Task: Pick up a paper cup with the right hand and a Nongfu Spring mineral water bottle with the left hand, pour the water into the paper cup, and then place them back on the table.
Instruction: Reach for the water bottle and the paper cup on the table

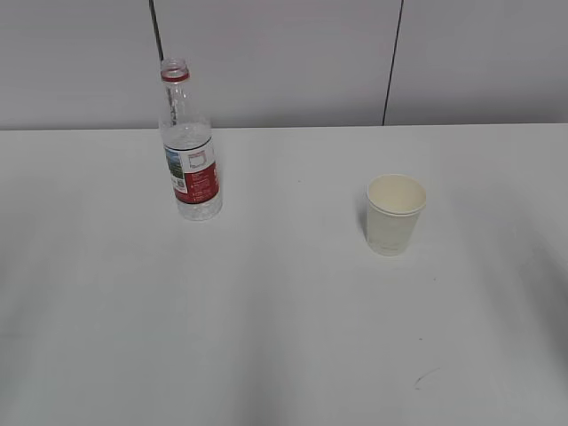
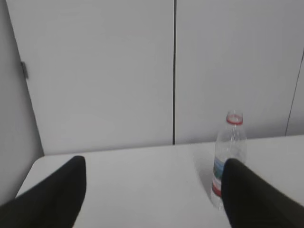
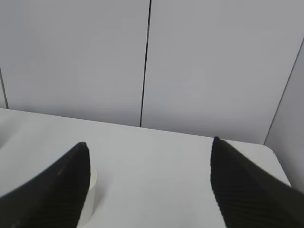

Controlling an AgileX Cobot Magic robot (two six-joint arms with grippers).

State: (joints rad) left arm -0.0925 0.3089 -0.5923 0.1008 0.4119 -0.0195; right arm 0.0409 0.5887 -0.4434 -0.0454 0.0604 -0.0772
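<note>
Left gripper [image 2: 152,164]: jaws spread wide, nothing between them, both black fingers [image 2: 52,197] low in the left wrist view. Held off the table [image 2: 142,175], facing the wall panels [image 2: 95,71]. The Nongfu Spring mineral water bottle [image 2: 229,152] stands upright ahead of it, partly hidden behind the right-hand finger, not touched.

Right gripper [image 3: 149,147]: jaws also wide apart, empty. The paper cup [image 3: 89,199] peeks out just beside the left-hand finger [image 3: 57,190] in the right wrist view, mostly hidden by it; contact can't be judged from here.

Exterior view: neither arm is in frame. Bottle [image 1: 188,146] is upright on the left half of the table [image 1: 284,337], toward the back edge, cap off, red neck ring at top, red-and-white label around the middle. Water [image 1: 197,206] is hard to read through the clear plastic; level can't be told. Paper cup [image 1: 394,215] stands upright on the right half, mouth up, well apart from the bottle and slightly nearer the camera. Inside looks cream; can't tell if any liquid is in it. Small dark scuff mark [image 1: 424,379] on the tabletop, near the front right. Grey wall panels [image 1: 284,62] with dark vertical seams behind.
</note>
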